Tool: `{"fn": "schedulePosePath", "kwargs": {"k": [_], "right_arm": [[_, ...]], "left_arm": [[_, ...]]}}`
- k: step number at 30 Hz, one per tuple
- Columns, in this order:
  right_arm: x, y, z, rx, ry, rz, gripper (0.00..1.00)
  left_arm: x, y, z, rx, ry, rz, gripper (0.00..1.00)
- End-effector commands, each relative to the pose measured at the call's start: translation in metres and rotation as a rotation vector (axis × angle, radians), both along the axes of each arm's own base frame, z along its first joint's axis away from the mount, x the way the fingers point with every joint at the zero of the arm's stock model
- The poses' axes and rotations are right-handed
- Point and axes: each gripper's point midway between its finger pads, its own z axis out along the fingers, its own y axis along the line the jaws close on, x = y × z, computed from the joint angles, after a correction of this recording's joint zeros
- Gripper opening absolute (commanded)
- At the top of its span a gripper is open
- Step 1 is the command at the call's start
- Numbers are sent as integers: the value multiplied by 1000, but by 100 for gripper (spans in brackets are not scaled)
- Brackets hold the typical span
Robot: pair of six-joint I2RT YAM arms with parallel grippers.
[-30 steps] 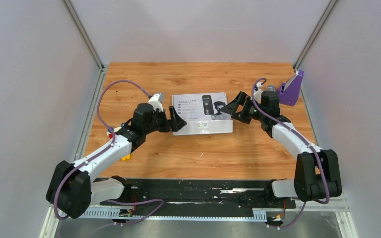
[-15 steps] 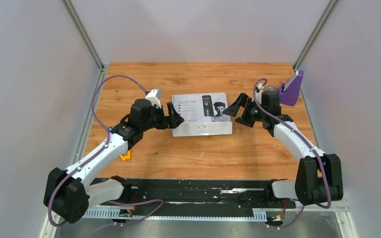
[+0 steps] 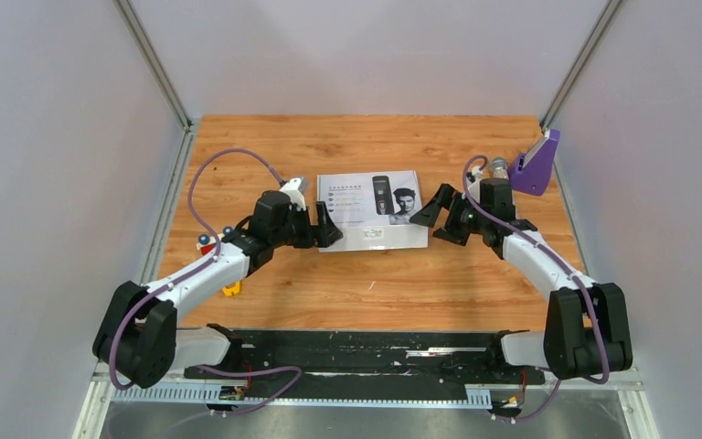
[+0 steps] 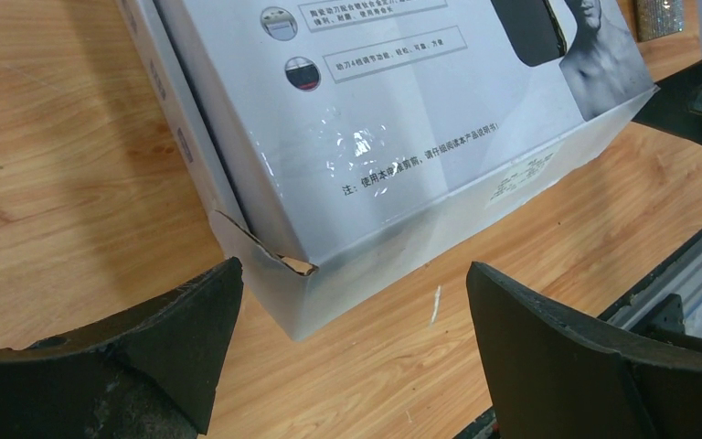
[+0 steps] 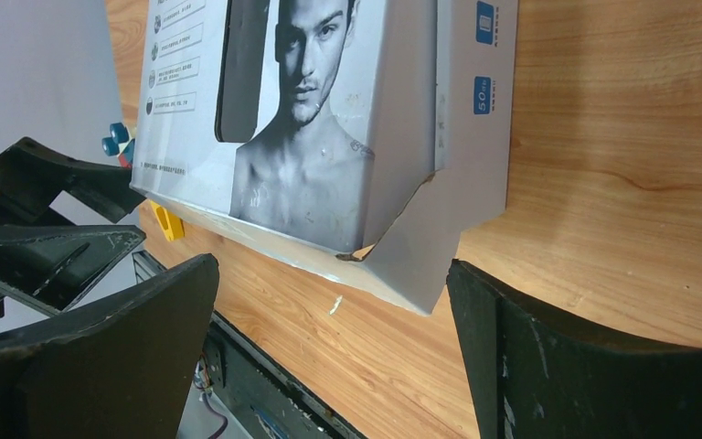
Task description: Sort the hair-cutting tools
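A closed white box [image 3: 370,208] printed with a man and a black clipper lies flat at the table's middle. The hair-cutting tools themselves are hidden. My left gripper [image 3: 324,227] stands open at the box's near-left corner; in the left wrist view that corner of the box [image 4: 375,119] sits between and ahead of the spread left gripper [image 4: 352,347], untouched. My right gripper [image 3: 439,214] stands open at the near-right corner. In the right wrist view the box [image 5: 329,137], with a torn flap at this corner, lies just beyond the open right gripper [image 5: 329,338].
A purple holder [image 3: 537,165] leans at the back right with a glittery silver cylinder [image 3: 498,167] beside it. A yellow plastic piece [image 3: 231,290] lies by the left arm. Grey walls flank the table; a black rail [image 3: 375,352] runs along its near edge.
Both grippers shifted toward the near corners of the box, the left one dropping lower and pulling back a little. The box has not moved and both grippers stayed open.
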Motion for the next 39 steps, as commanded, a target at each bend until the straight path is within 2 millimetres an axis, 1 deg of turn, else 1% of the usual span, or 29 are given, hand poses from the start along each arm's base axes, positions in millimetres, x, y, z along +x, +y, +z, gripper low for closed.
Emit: {"fn": "schedulePosePath", "kwargs": {"k": [1, 2, 3, 5, 6, 7, 14, 18, 24, 31, 33, 39], "right_arm": [[1, 11, 9, 41, -39, 59, 100], [0, 13, 11, 50, -37, 65, 100], [-1, 14, 14, 59, -33, 70, 100], [-4, 16, 17, 73, -17, 77, 100], [-5, 17, 18, 78, -10, 82, 100], [-7, 18, 20, 84, -5, 87, 100], [-16, 23, 37, 131, 10, 112, 100], [-19, 25, 45, 148, 20, 117, 100], [-22, 26, 50, 157, 52, 114, 100], [-25, 24, 52, 146, 76, 102, 100], [-24, 23, 50, 137, 83, 94, 100], [-24, 18, 38, 99, 101, 78, 100]], "left_arm": [[-2, -15, 10, -71, 6, -30, 100], [-1, -17, 13, -77, 12, -33, 100], [-7, -18, 10, -74, 44, -41, 100], [-11, -21, 13, -79, 71, -53, 100], [-12, -22, 18, -85, 69, -60, 100], [-15, -22, 19, -81, 83, -62, 100], [-21, -27, 51, -151, 74, -63, 100], [-25, -30, 60, -178, 84, -74, 100], [-35, -35, 62, -203, 129, -89, 100], [-42, -33, 64, -199, 158, -88, 100], [-43, -31, 62, -190, 167, -79, 100], [-49, -22, 45, -137, 210, -53, 100]]}}
